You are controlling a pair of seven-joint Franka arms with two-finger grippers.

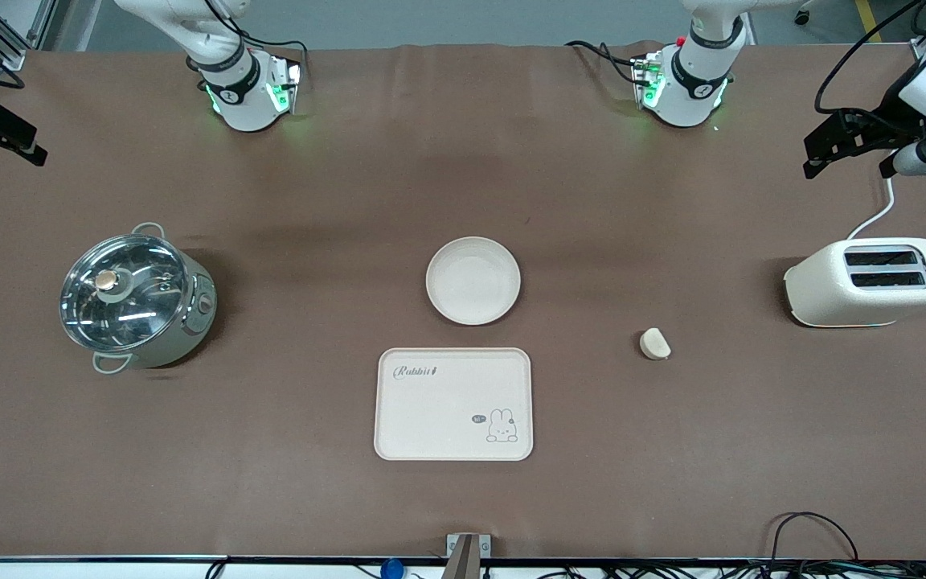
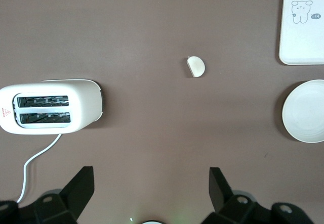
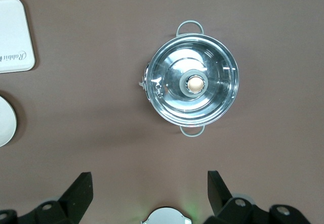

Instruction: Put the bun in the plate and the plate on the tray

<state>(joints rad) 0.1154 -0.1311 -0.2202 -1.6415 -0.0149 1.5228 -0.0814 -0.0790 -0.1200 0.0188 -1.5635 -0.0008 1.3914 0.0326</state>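
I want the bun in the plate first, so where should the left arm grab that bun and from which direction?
Likely from straight above. The bun lies alone on the bare table, between the toaster and the tray, so nothing blocks a descent. Close the left gripper fingers across its narrow width, flat cut edge to rounded back.

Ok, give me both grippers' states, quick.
Left gripper: open, holding nothing, up over the table by the toaster.
Right gripper: open, holding nothing, up over the table by the pot.

My left gripper (image 2: 151,189): raised, fingers spread wide, holding nothing | my right gripper (image 3: 149,189): raised, fingers spread wide, holding nothing | both arms waiting
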